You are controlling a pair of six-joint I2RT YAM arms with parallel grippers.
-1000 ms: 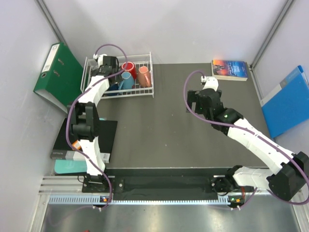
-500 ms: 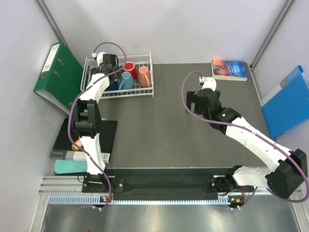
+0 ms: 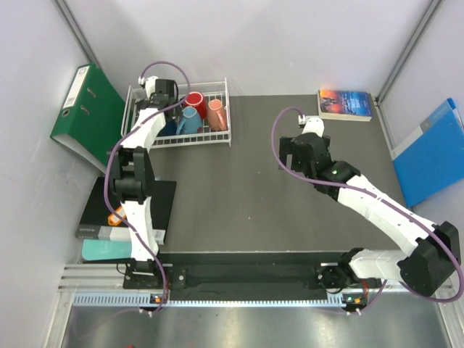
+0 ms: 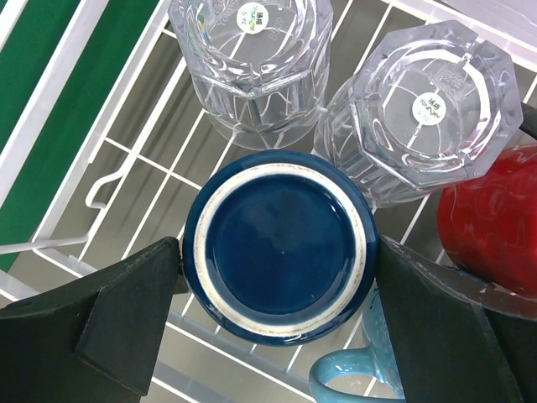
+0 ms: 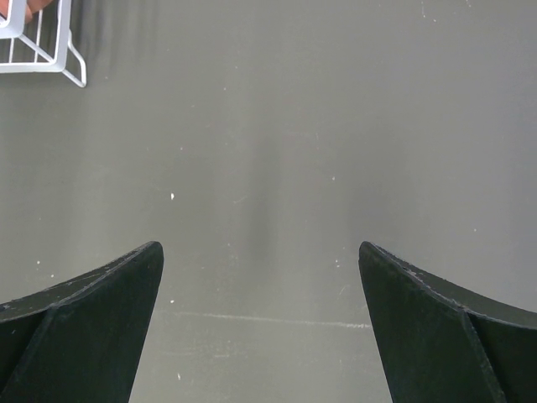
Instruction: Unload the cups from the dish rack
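Left gripper [image 4: 279, 252]: straddles inverted dark blue mug [image 4: 279, 239]; glass tumbler [image 4: 252, 67] at twelve o'clock; grip possibly closed, cannot tell. Right gripper [image 5: 258, 248]: spread, empty.

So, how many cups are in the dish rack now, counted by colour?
Clear glass tumblers: 2
Dark blue mug: 1
Light blue mug: 1
Red mug: 1
Orange mug: 1
Total: 6
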